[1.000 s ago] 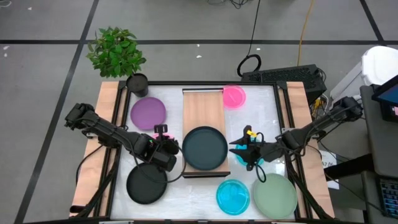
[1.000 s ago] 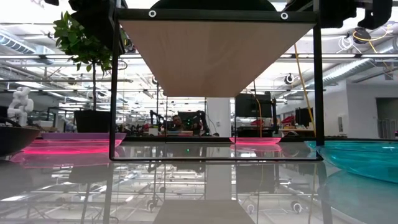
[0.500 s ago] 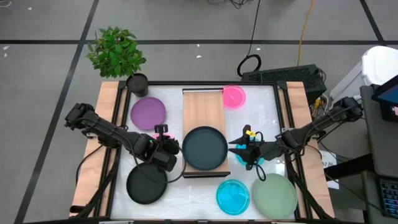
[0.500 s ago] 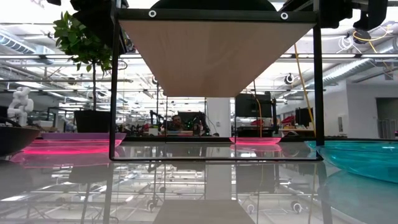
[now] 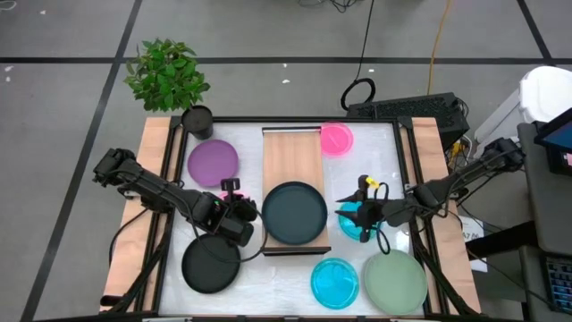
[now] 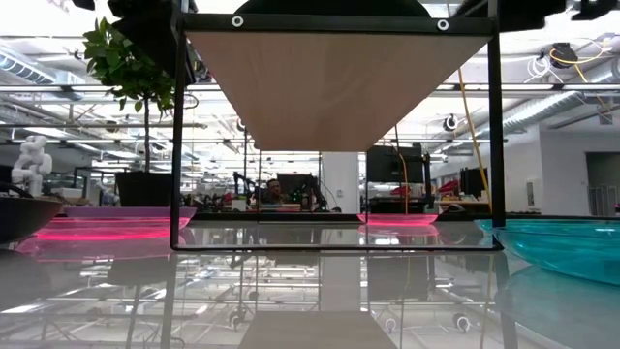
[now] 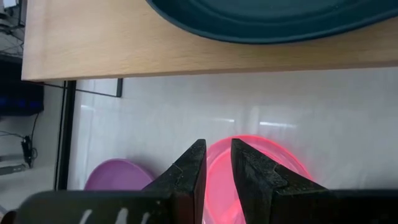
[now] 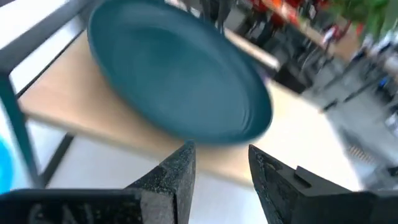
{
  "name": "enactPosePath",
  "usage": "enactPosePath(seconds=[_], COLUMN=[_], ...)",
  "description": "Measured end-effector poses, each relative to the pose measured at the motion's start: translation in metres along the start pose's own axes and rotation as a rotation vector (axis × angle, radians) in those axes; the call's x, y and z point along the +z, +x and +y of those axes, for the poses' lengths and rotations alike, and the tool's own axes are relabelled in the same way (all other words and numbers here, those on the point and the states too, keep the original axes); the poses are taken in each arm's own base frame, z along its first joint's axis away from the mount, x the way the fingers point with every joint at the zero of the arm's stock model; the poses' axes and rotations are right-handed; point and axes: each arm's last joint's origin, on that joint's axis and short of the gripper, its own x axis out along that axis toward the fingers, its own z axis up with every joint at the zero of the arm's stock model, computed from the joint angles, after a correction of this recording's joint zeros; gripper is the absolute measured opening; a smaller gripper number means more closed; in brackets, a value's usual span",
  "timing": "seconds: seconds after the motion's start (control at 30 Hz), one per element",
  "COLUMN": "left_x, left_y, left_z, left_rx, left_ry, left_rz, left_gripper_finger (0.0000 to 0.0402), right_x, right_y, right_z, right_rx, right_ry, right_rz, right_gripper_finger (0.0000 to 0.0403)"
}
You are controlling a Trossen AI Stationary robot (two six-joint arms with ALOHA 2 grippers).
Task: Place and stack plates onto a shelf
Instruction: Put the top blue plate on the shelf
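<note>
My left claw, fingers a narrow gap apart over the translucent pink round plate, should straddle its rim squarely; my right claw is open, empty.

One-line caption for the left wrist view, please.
Left end effector empty above a pink plate, facing the shelf.

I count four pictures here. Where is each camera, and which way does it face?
High view: above the table, facing straight down; both arms show, left gripper, right gripper.
Low view: at tabletop height, facing under the shelf into the room; no arm clearly shows.
Left wrist view: on the left arm, facing a pink plate.
Right wrist view: on the right arm.
Both wrist views share the dark teal plate.
</note>
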Motion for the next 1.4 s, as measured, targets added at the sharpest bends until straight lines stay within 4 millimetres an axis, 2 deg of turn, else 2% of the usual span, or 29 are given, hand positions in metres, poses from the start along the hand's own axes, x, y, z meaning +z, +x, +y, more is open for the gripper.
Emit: enactPosePath(seconds=[0.27, 0.5, 0.67, 0.9, 1.13, 1.4], left_x=[0.000, 0.000, -0.012, -0.030, -0.042, -0.049], left_y=[-0.001, 0.000, -0.001, -0.009, -0.013, -0.008], left_z=[-0.001, 0.001, 0.001, 0.008, 0.017, 0.016], left_rx=[0.026, 0.042, 0.101, 0.058, 0.010, -0.002], left_ry=[0.024, 0.029, 0.045, -0.022, -0.063, -0.047], left_rz=[-0.015, -0.016, -0.001, -0.132, -0.257, -0.253], left_gripper_finger=[0.0081, 0.0081, 0.0081, 0.0081, 0.0081, 0.0081], right_x=[-0.021, -0.030, -0.040, -0.055, -0.059, -0.064], right_y=[-0.020, -0.021, -0.017, -0.018, -0.019, -0.012], right_z=[0.001, 0.013, 0.028, 0.053, 0.064, 0.072], right_rx=[0.057, 0.344, 0.472, 0.461, 0.448, 0.436], right_ry=[0.188, 0.409, 0.581, 0.466, 0.283, 0.184], right_rz=[0.169, 0.333, 0.570, 0.782, 0.764, 0.793], right_gripper_finger=[0.0130, 0.0128, 0.0112, 0.0101, 0.0111, 0.0146])
